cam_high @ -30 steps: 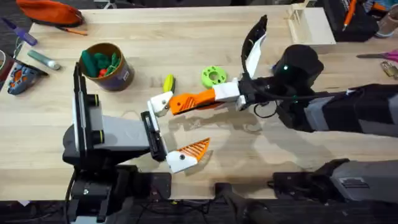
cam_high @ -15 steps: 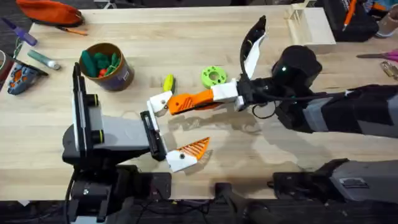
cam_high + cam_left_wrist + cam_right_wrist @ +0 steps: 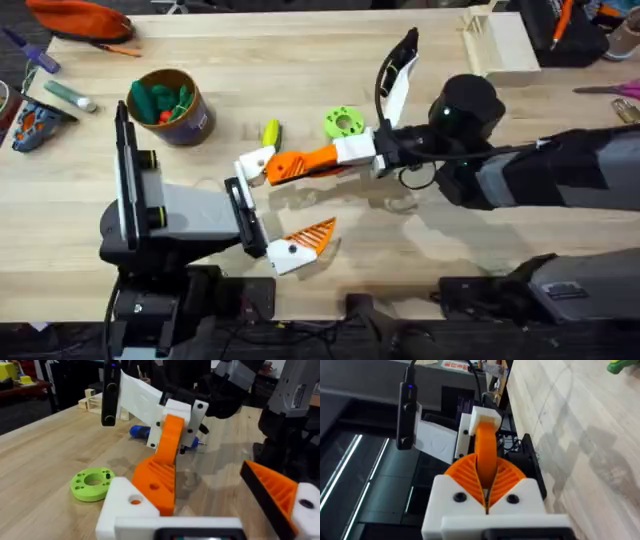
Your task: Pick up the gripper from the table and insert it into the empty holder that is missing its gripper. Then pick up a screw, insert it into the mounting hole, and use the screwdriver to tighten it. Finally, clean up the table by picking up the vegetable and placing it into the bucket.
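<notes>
While my left gripper [image 3: 272, 215] stands spread near my base, one white holder [image 3: 256, 163] bare and the other finger [image 3: 300, 247] wearing its orange ribbed pad, my right gripper [image 3: 300, 165] reaches across the middle with its fingers pressed together on the orange gripper [image 3: 159, 477]. That wedge's broad end sits against the bare holder [image 3: 131, 506]. Just beyond lie the yellow vegetable [image 3: 270, 133] and the green disc [image 3: 343, 123]. Behind my right wrist the blue screwdriver [image 3: 142, 432] rests on the table [image 3: 300, 60]. Farther left stands the brown bucket [image 3: 175, 107] with toy vegetables inside.
</notes>
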{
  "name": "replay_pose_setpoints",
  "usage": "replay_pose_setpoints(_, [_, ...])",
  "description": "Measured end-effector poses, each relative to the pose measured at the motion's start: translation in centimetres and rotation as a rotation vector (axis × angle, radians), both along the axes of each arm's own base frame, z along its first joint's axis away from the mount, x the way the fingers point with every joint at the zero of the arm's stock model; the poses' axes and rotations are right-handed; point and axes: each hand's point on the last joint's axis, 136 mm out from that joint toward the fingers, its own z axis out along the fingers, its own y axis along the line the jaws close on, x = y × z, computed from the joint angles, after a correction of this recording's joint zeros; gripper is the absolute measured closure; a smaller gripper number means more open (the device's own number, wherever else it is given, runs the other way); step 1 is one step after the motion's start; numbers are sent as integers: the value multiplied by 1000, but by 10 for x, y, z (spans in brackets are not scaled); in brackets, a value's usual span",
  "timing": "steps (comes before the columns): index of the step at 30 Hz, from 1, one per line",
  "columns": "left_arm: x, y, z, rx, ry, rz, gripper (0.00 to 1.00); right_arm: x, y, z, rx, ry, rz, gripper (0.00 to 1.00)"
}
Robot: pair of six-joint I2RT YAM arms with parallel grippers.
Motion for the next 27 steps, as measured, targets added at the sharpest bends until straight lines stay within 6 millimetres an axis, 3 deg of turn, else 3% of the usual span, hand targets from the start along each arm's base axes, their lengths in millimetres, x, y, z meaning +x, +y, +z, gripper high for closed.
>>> replay_pose_setpoints(27, [-1,0,0,1,-5,-4,11,-3,15,7,-5,13,61,992])
